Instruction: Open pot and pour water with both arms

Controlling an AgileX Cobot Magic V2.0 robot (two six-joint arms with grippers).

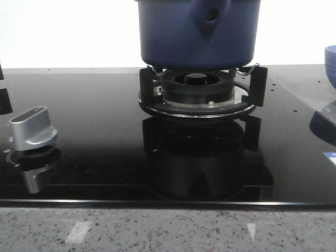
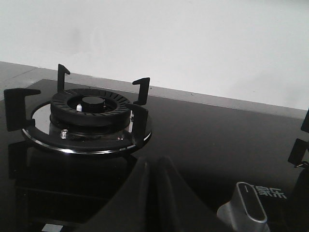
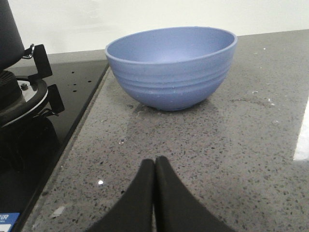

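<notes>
The pot [image 1: 198,34] sits on the burner stand [image 1: 202,94] with its handle stub [image 1: 210,18] pointing back toward me, and both my left gripper [image 2: 155,176] and right gripper [image 3: 154,181] are pressed together empty, my right nearer it, beside the bowl [image 3: 171,67].

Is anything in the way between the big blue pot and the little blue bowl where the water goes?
Nothing visible is. The pot sits on the burner stand, and the bowl stands apart on the stone counter beside the stove. The right wrist view shows only bare glass and counter between them.
</notes>
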